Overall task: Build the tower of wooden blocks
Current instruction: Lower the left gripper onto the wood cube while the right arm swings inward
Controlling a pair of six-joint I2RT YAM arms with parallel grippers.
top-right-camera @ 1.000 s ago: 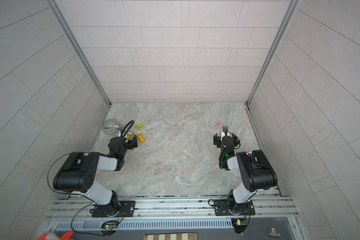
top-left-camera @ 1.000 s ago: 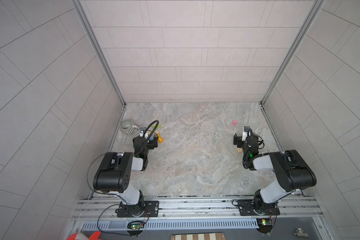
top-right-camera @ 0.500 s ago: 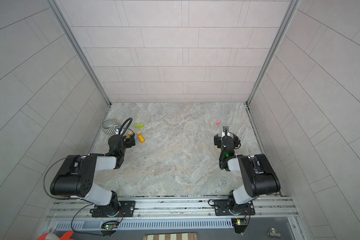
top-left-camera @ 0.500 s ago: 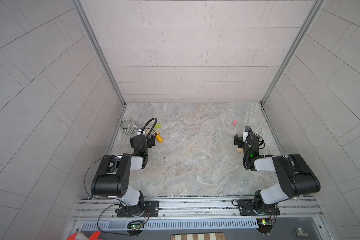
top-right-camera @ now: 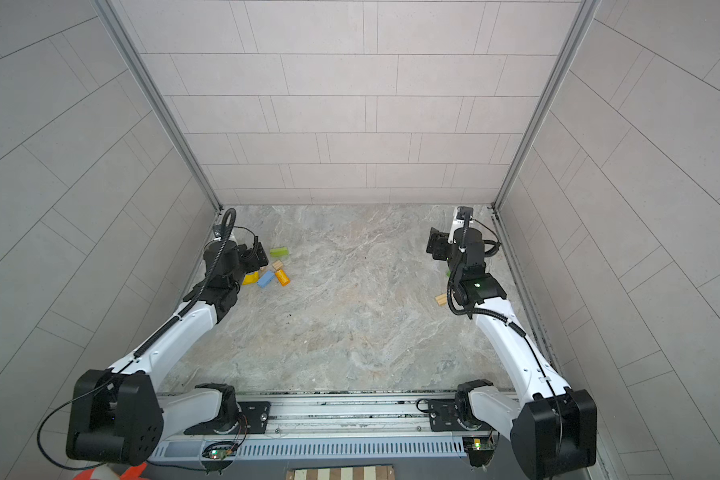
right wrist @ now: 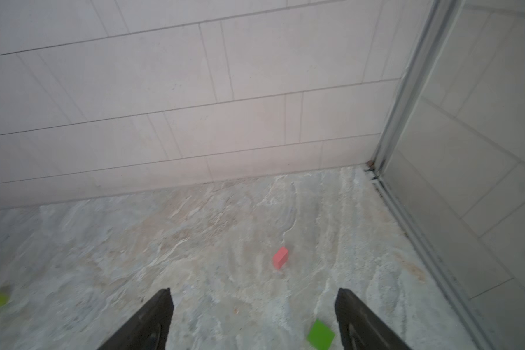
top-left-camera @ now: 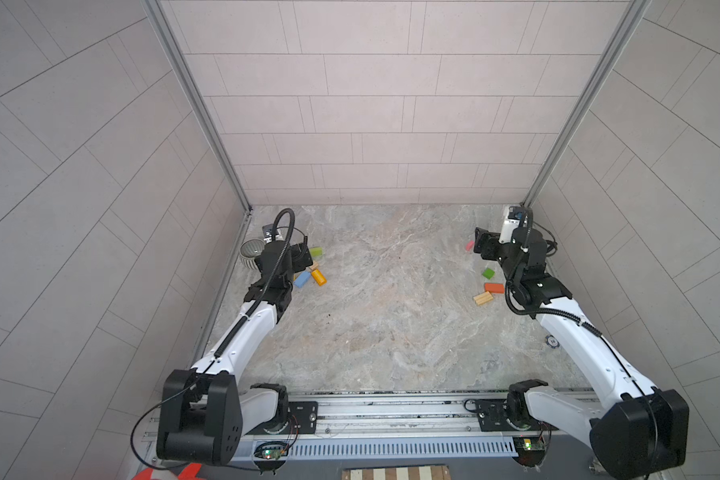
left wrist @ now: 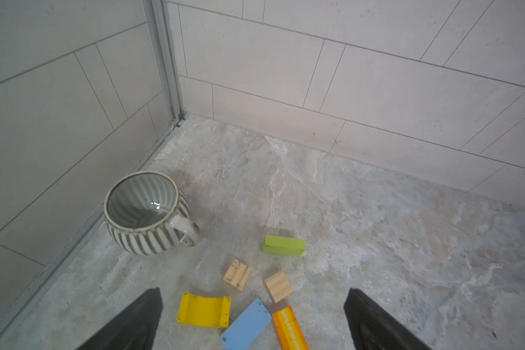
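The tower's pieces are lying scattered on the table (top-left-camera: pixel 391 332): the yellow arch (left wrist: pixel 203 309), blue block (left wrist: pixel 246 324) and orange block (left wrist: pixel 290 328) by the mug (left wrist: pixel 146 212) near its far left corner, and the pink block (right wrist: pixel 280 257) near its far right corner. Both the left gripper (left wrist: pixel 253 291) and the right gripper (right wrist: pixel 253 291) are hovering with fingers spread apart, gripping nothing.

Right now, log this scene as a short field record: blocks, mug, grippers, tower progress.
left cluster: lime block, grooved tan block, smooth tan block, yellow arch, blue block, orange block; loose on the tabletop
right cluster: pink block, green block, red-orange block, right tan block; loose too
mug: grey ribbed, upright, beside the left cluster
left gripper: open, empty, at the left cluster
right gripper: open, empty, pink block ahead of it
tower: not started; no block rests on another
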